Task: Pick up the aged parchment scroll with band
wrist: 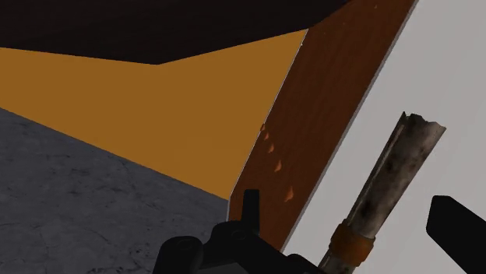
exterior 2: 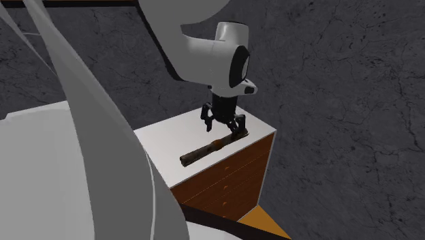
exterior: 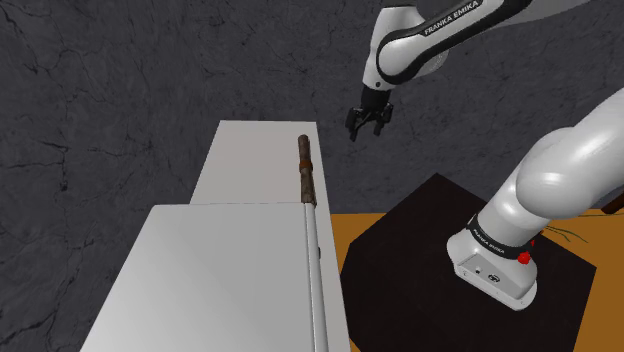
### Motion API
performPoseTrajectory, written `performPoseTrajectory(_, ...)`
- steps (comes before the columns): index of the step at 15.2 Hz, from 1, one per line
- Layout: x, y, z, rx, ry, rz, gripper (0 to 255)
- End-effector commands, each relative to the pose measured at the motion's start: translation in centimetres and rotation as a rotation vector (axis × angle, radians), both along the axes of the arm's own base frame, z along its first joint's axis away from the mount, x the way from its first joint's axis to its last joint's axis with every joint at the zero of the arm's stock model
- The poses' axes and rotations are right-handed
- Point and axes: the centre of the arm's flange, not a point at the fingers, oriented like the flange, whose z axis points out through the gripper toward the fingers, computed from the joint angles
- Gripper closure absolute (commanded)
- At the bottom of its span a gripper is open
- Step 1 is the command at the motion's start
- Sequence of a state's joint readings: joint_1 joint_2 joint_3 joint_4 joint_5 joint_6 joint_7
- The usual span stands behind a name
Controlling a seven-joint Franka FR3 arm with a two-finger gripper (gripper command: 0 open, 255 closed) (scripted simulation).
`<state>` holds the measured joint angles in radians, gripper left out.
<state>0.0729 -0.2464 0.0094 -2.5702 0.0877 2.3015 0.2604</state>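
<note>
Scroll (exterior: 306, 170) lies flat on the white top of the chest of drawers (exterior 2: 231, 170), along the edge above the drawer fronts. Its band (wrist: 350, 237) sits near the far end. Gripper (exterior: 369, 120) hangs above that far end, fingers apart, holding nothing and clear of the scroll. In the wrist view the scroll lines up between the fingers. Status: approach only, no grasp yet. Left to do: descend, close near the band, lift.

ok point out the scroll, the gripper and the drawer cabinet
scroll (exterior: 307, 174), shoulder view, middle of its shaft
gripper (exterior: 368, 131), shoulder view, midway between its fingertips
drawer cabinet (exterior 2: 231, 170), second exterior view, brown drawer front
</note>
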Motion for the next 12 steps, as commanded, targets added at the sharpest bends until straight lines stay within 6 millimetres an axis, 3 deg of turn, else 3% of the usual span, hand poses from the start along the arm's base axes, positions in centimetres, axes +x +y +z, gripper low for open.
performPoseTrajectory(1,1.5,0.4,-1.9,0.007,-0.016,-0.015,0)
performPoseTrajectory(12,9.8,3.6,-12.3,0.048,-0.090,-0.090,0)
